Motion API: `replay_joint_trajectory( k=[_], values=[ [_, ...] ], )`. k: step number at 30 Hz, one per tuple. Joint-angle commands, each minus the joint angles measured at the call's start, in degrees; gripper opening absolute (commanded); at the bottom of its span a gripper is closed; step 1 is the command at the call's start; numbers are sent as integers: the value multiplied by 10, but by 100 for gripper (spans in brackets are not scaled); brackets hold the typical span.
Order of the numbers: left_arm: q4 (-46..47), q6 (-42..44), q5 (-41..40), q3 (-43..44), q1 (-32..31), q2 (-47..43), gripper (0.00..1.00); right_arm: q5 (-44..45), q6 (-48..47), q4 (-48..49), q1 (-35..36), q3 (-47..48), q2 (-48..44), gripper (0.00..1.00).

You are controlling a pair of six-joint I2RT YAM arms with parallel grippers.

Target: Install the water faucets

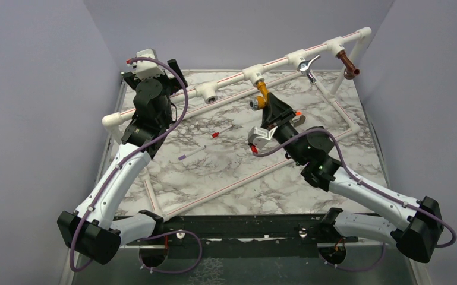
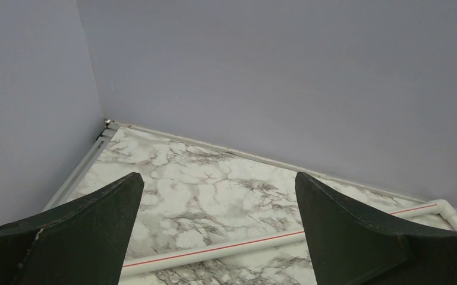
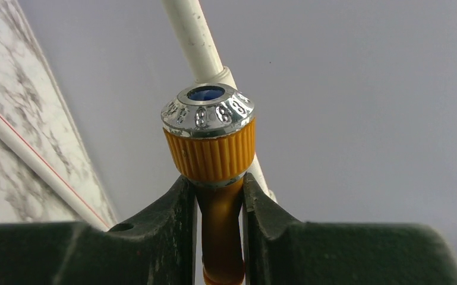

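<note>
The mustard-yellow faucet with a silvery knob hangs from a white tee on the raised pipe rail. My right gripper is shut on its yellow stem just below the knob, one finger on each side. The chrome lever faucet and the copper-brown faucet sit in tees further right on the rail. My left gripper is open and empty at the back left, above the marble top. A small orange tip shows behind my right gripper; what it belongs to I cannot tell.
A white tee with an open socket sits on the rail at the left. White pipes with a red stripe form a frame on the marble table. A thin red-tipped stick and a purple-tipped stick lie mid-table. Grey walls close in on three sides.
</note>
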Motion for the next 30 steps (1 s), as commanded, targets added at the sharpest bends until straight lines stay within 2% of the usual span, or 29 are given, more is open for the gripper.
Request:
replay_joint_trajectory(
  k=[1,11,18,25,30],
  values=[
    [-205,-9,43,-63,-31,41,99,-21,196,90,6,-14,-12,1],
    [-205,-8,42,-64,-31,43,99,47,506,162,6,-20,-20,1],
    [-205,-8,41,-63,-31,42,99,128,768,193,6,-24,-19,1],
    [-205,-9,41,-63,-31,41,99,227,1040,172,6,-21,-15,1],
    [-205,-9,41,-63,-31,40,99,275,1214,115,6,-17,-12,1]
  ],
)
